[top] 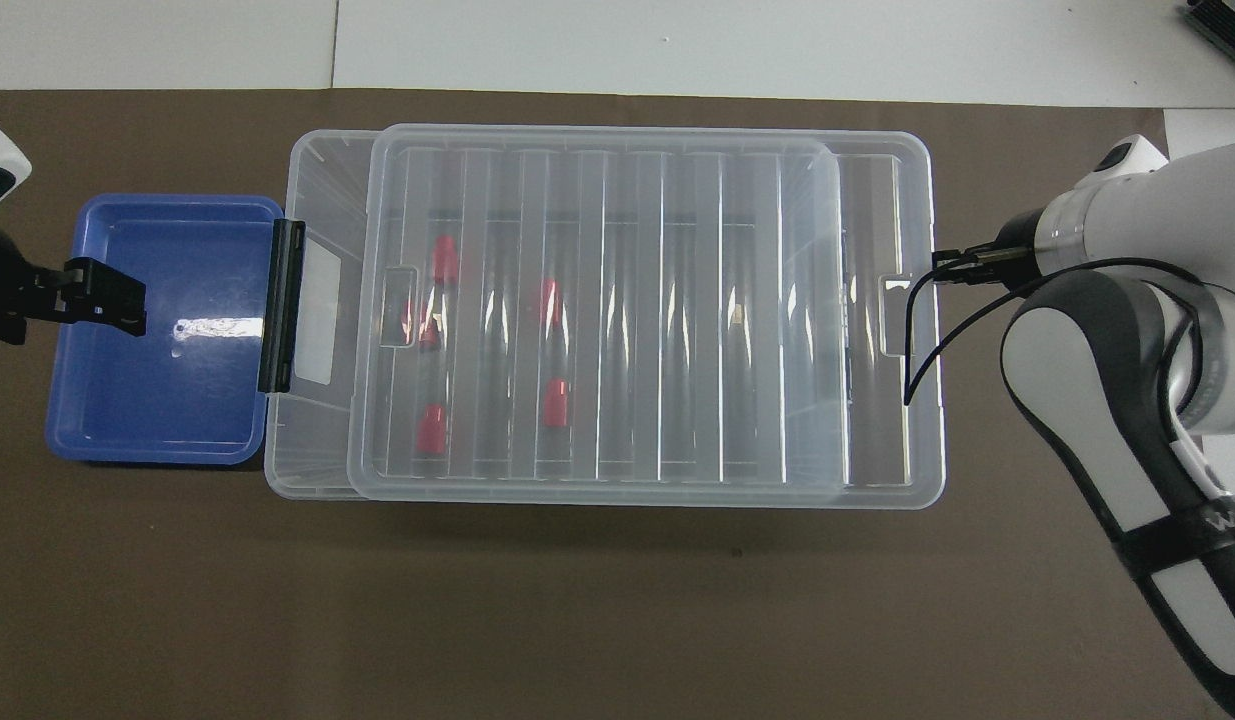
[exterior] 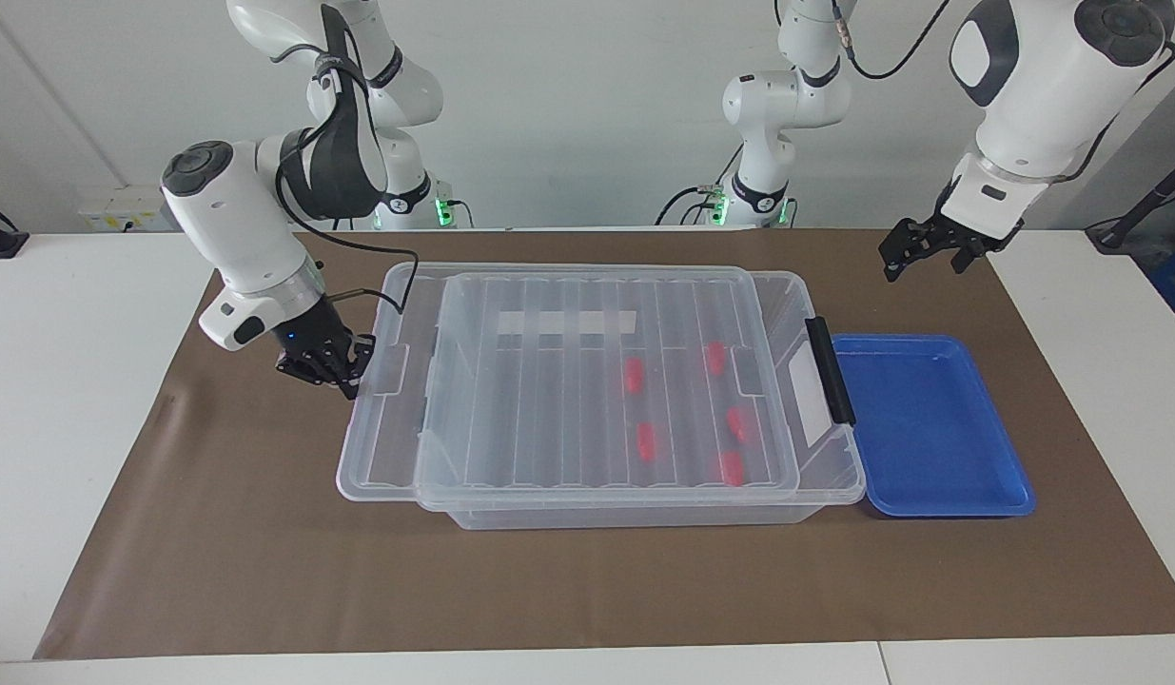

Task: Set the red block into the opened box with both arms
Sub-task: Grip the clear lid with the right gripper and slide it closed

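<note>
Lid nearly over the box, five red blocks inside.

I see the right gripper (exterior: pixel 344 373) pinched shut at the lid's (exterior: pixel 587 381) end tab; whether it grips the tab or only presses it I cannot tell. One clear box (exterior: pixel 644 514), one lid, one blue tray (exterior: pixel 930 428) beside the black handle (exterior: pixel 830 369). I count five red blocks (exterior: pixel 633 375) in the box, all blurred under the ribbed lid. The left gripper (exterior: pixel 920 255) hangs with fingers spread, empty, above the mat (exterior: pixel 264 571) near the tray.
</note>
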`<state>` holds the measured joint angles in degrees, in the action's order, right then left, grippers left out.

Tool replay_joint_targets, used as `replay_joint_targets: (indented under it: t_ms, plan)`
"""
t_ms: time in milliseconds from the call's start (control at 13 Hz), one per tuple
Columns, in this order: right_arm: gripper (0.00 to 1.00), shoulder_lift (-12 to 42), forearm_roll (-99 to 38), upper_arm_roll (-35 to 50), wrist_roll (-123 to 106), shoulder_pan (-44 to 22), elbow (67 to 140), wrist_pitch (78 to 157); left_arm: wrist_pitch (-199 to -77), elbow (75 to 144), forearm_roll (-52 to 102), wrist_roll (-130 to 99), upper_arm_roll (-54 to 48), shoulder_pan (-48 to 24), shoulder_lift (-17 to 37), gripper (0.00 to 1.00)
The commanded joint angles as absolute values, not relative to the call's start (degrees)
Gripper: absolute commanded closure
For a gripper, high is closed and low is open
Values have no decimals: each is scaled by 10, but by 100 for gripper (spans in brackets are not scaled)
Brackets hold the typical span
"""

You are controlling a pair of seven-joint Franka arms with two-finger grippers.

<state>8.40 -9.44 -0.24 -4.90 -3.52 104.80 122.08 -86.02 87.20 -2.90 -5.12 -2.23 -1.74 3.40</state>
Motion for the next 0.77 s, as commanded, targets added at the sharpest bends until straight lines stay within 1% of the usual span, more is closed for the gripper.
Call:
replay_joint_targets:
  t_ms: [0, 692]
  plan:
    - [100, 85, -108, 1, -26, -48, 1049, 1228, -848, 871, -27, -54, -35, -7, 21, 0]
    - [100, 90, -130, 1, -3, -83, 1051, 1243, -852, 871, -27, -55, -35, -4, 17, 0]
